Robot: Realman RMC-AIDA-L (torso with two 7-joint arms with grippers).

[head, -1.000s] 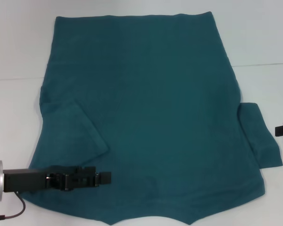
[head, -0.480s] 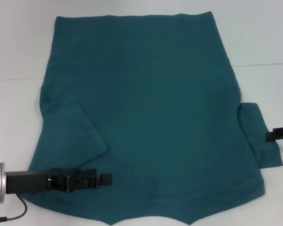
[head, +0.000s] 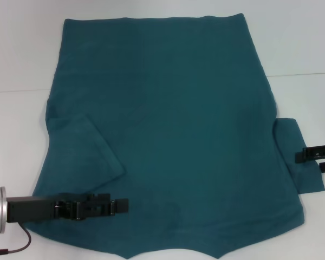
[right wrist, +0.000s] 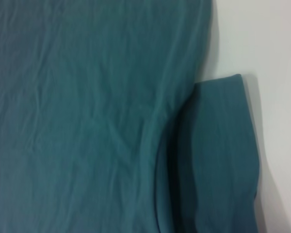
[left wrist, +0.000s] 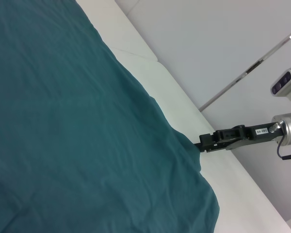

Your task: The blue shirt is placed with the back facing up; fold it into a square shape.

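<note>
Lying flat, back up, on the white table (head: 21,49), large dark teal-blue cotton shirt (head: 173,119); left gripper (head: 116,205) low over its near-left corner, right gripper (head: 309,155) open over its outspread right sleeve, left finger state unreadable; risk: snagging both layers, dragging cloth askew.

head view: high, looking forward and down over the whole blue shirt (head: 168,135) on the white surface (head: 21,59). left wrist view: low, oblique across the cloth toward the right gripper (left wrist: 203,143). right wrist view: close, facing down onto the sleeve (right wrist: 218,155), which the head view shares.
</note>
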